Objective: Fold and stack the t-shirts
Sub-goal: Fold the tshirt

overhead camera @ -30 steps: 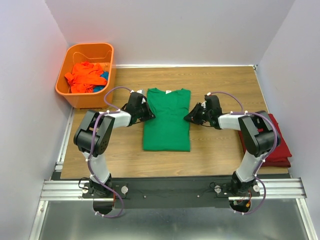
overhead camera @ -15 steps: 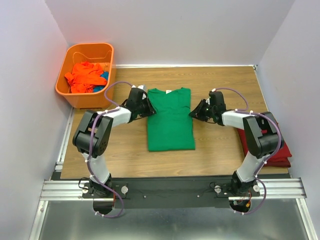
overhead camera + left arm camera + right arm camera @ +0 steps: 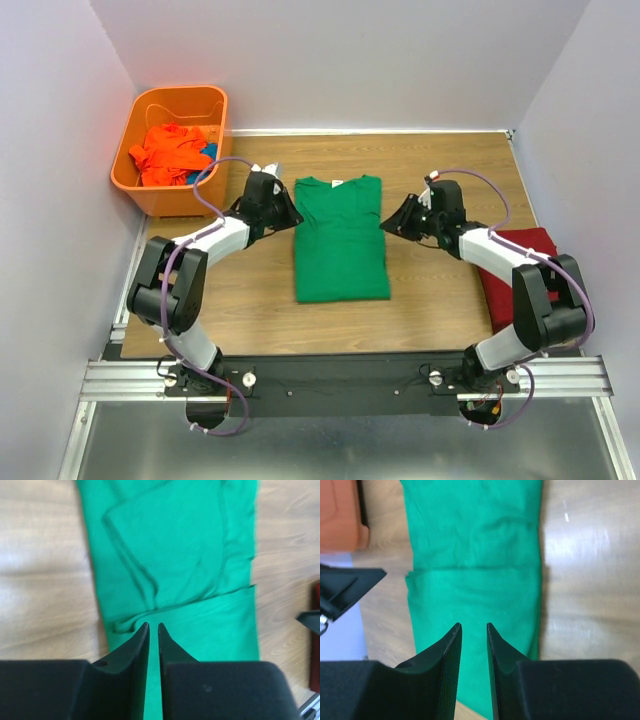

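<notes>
The green t-shirt [image 3: 340, 240] is lying flat in the middle of the counter [image 3: 250, 300], with its sleeves folded in and its lower part folded up to make a compact rectangle. The left fingers [image 3: 137, 647] and the right fingers [image 3: 447, 652] are hovering beside its long edges. Both pairs are slightly parted and holding nothing, probably to prepare the next fold.

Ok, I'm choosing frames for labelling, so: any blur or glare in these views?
Top external view: sharp and evenly lit, the green t-shirt crisp. Left wrist view: wood grain smeared, cloth a little soft. Right wrist view: bright glare on the table beside the shirt.
</notes>
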Robot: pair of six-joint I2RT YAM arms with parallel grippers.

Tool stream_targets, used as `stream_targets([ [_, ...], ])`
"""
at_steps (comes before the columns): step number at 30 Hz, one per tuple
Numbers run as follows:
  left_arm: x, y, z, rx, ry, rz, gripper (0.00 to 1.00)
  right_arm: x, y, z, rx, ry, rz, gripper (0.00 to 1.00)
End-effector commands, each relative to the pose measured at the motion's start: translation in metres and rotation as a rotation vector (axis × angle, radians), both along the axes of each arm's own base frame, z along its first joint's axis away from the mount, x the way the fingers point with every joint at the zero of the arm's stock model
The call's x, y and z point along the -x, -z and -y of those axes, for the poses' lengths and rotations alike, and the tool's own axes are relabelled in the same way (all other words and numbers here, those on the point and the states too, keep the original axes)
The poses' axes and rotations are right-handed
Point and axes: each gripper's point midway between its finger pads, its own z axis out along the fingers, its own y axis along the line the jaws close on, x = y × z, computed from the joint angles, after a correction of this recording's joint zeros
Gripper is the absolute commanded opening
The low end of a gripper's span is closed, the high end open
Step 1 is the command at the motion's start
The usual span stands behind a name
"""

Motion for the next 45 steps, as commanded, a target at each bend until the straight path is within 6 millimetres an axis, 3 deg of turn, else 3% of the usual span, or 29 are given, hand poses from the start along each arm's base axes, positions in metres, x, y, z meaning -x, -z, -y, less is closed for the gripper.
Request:
stream_targets([
  [1,0.009,0.034,-0.004,-0.026,-0.015,-0.079,0.17,0.035,0.021,0.003,-0.003,-0.046,-0.092,0.33],
  [3,0.008,0.041,-0.004,-0.03,-0.02,-0.093,0.15,0.04,0.017,0.004,-0.01,-0.049,-0.082,0.33],
  [10,0.011,0.083,-0.009,-0.076,-0.048,-0.183,0.12,0.081,0.033,0.013,0.007,-0.063,-0.149,0.33],
  [14,0.017,0.09,-0.016,-0.084,-0.082,-0.203,0.12,0.103,0.045,0.018,0.019,-0.073,-0.189,0.34],
  [17,0.016,0.081,-0.015,-0.073,-0.074,-0.182,0.15,0.118,0.051,0.02,0.022,-0.092,-0.213,0.34],
  [18,0.015,0.076,-0.013,-0.072,-0.063,-0.165,0.21,0.123,0.053,0.021,0.023,-0.098,-0.227,0.34],
  [21,0.007,0.04,-0.011,-0.056,-0.044,-0.08,0.36,0.134,0.051,0.02,0.017,-0.128,-0.235,0.37],
  [24,0.011,0.01,-0.018,-0.083,-0.041,-0.028,0.42,0.145,0.053,0.021,0.026,-0.154,-0.249,0.42],
  [25,0.017,0.003,-0.022,-0.095,-0.039,-0.015,0.42,0.149,0.054,0.022,0.029,-0.162,-0.257,0.45],
  [27,0.034,0.01,-0.03,-0.123,-0.039,-0.052,0.42,0.158,0.059,0.025,0.045,-0.178,-0.281,0.48],
  [32,0.092,0.039,-0.044,-0.121,-0.03,-0.155,0.41,0.176,0.067,0.024,0.034,-0.206,-0.324,0.53],
  [38,0.14,0.049,-0.035,-0.079,-0.009,-0.216,0.47,0.177,0.071,0.023,0.032,-0.19,-0.337,0.57],
  [45,0.174,0.058,-0.02,-0.053,0.038,-0.276,0.49,0.174,0.076,0.019,-0.006,-0.166,-0.347,0.56],
])
